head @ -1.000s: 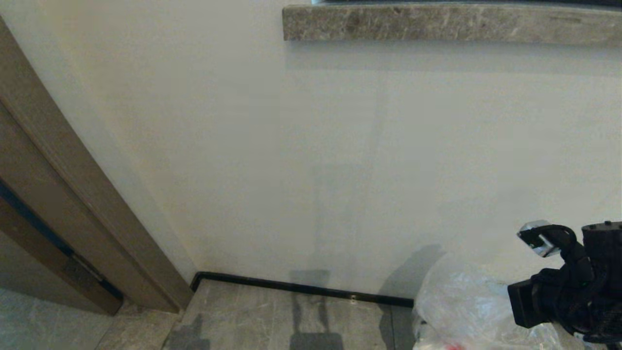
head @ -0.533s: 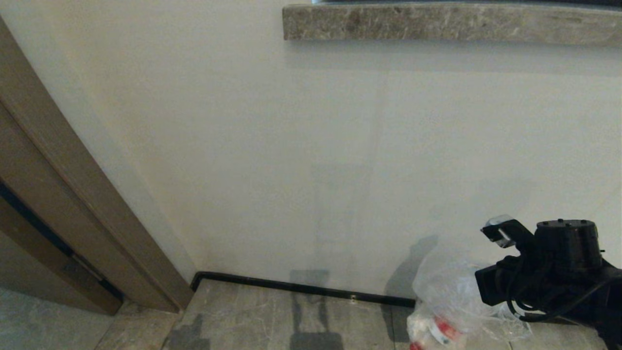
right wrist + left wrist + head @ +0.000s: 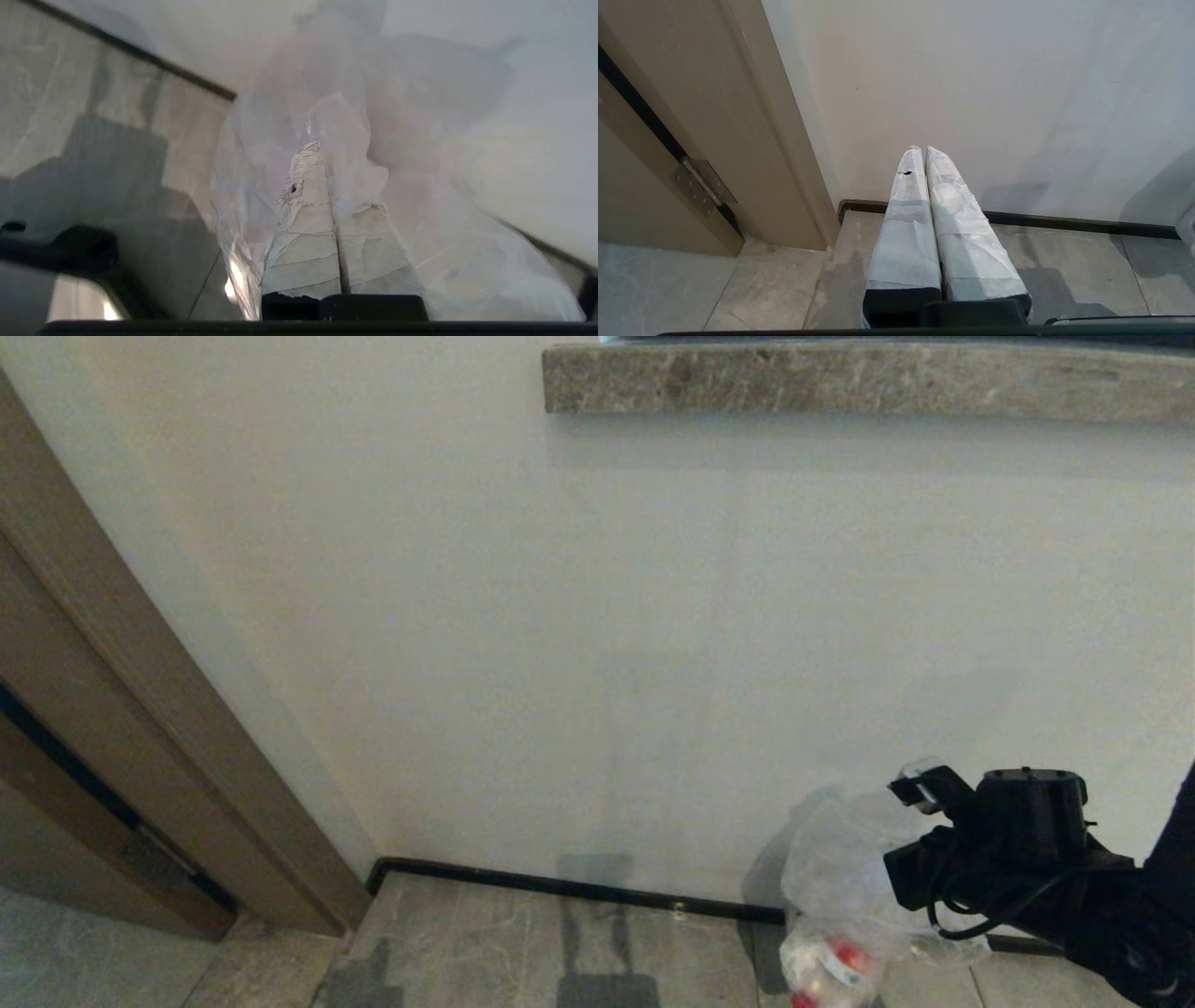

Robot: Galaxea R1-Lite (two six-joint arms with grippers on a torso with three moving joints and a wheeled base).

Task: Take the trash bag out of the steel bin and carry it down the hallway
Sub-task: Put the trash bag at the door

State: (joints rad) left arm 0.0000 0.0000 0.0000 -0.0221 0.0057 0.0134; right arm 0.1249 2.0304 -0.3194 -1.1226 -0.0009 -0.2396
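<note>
My right gripper (image 3: pixel 920 791) is at the lower right of the head view, shut on the top of the trash bag (image 3: pixel 840 877). The thin whitish bag hangs below it close to the wall, with pale scraps and a bit of red showing at its bottom. In the right wrist view the taped fingertips (image 3: pixel 322 147) are pressed together with the bag's film (image 3: pixel 420 210) bunched around them. My left gripper (image 3: pixel 923 150) is shut and empty, parked low and pointing at the wall corner. The steel bin is out of view. Grey stone tiles of the hallway floor (image 3: pixel 523 943) lie below.
A pale wall stands straight ahead with a black skirting strip (image 3: pixel 579 889) at its foot. A brown wooden door frame (image 3: pixel 140 709) with a hinge (image 3: pixel 703 186) is on the left. A stone ledge (image 3: pixel 840 378) juts from the wall up high.
My right arm has moved left along the wall with the bag. The bag has swung with it and now hangs more bunched, its red-marked bottom in sight.
</note>
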